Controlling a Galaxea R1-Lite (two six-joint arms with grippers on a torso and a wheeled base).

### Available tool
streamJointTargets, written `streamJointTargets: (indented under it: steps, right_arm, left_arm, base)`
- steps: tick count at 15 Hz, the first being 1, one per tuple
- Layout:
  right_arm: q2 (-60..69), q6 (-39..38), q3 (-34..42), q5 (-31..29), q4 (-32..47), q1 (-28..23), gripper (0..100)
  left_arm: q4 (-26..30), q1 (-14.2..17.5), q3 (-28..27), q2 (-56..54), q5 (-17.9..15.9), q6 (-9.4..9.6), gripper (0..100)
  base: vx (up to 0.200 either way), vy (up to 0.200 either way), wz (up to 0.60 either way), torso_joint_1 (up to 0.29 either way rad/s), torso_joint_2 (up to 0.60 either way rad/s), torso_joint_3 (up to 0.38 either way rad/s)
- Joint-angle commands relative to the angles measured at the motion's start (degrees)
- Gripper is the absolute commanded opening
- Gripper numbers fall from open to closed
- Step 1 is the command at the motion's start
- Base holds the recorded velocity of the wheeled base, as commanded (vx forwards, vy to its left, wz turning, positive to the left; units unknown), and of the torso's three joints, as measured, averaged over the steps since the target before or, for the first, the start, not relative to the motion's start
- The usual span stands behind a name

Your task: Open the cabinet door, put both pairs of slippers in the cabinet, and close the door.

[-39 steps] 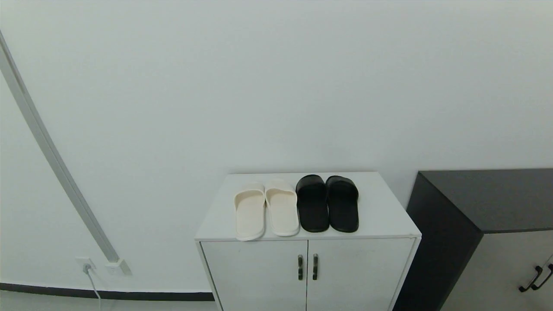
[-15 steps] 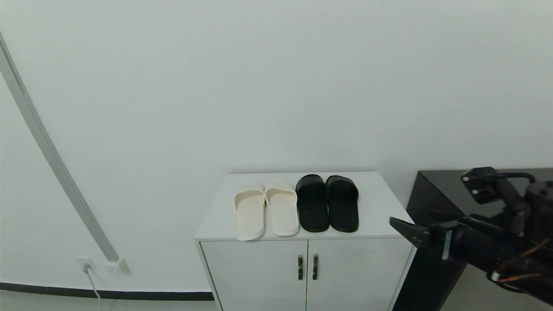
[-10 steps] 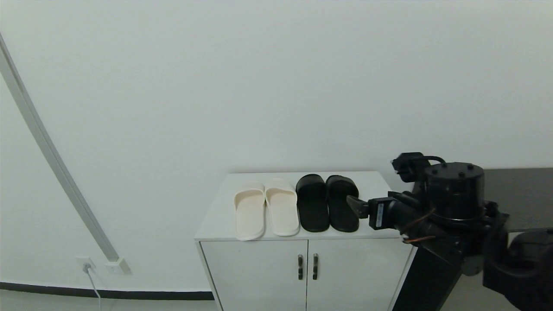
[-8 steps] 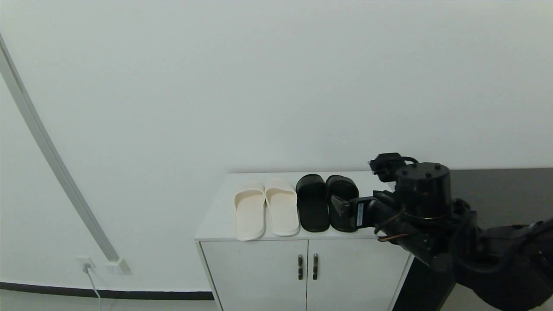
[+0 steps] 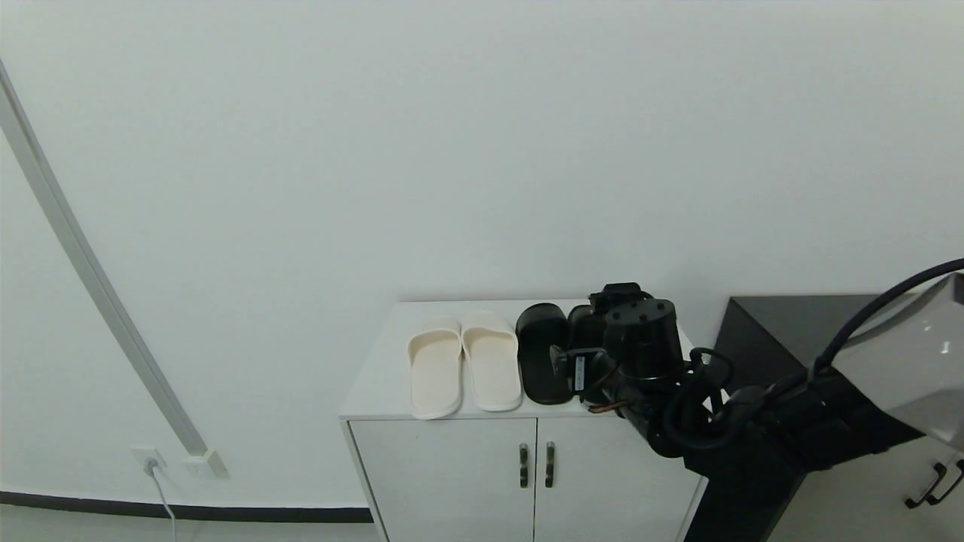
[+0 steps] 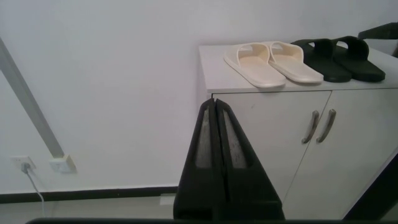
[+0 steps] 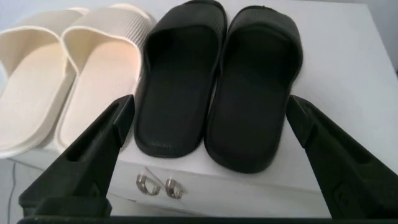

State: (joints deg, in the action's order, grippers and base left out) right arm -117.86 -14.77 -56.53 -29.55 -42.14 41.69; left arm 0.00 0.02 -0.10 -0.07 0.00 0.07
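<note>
Found the right gripper spread wide and empty, poised over the heel ends of the black slippers at the front edge of the cabinet top. Located the black slippers side by side on the right half of that top, just beside the cream slippers. Noted both cabinet doors shut, handles paired at the centre seam. Recorded the left gripper pressed closed, empty, facing the cabinet's left front corner, well apart.

The right arm hides most of the outer black slipper in the head view (its far end peeks out). The cabinet is cut off below its handles.
</note>
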Motion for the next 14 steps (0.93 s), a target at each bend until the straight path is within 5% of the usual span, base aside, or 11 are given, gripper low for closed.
streamJointTargets:
  steps: [1,14]
  right_arm:
    - [-5.28,0.01,-3.94,-0.95,0.13,-1.35,100]
    - [-21.36,0.01,-27.76,-2.09,8.48,-5.48,100]
  left_arm:
    - [0.0,-0.02,0.01,0.07,0.0,0.01,0]
    - [0.0,-0.02,0.01,0.07,0.09,-0.07,0]
  base:
    - [0.0,0.0,0.0,0.0,0.0,0.0]
    - [0.0,0.0,0.0,0.0,0.0,0.0]
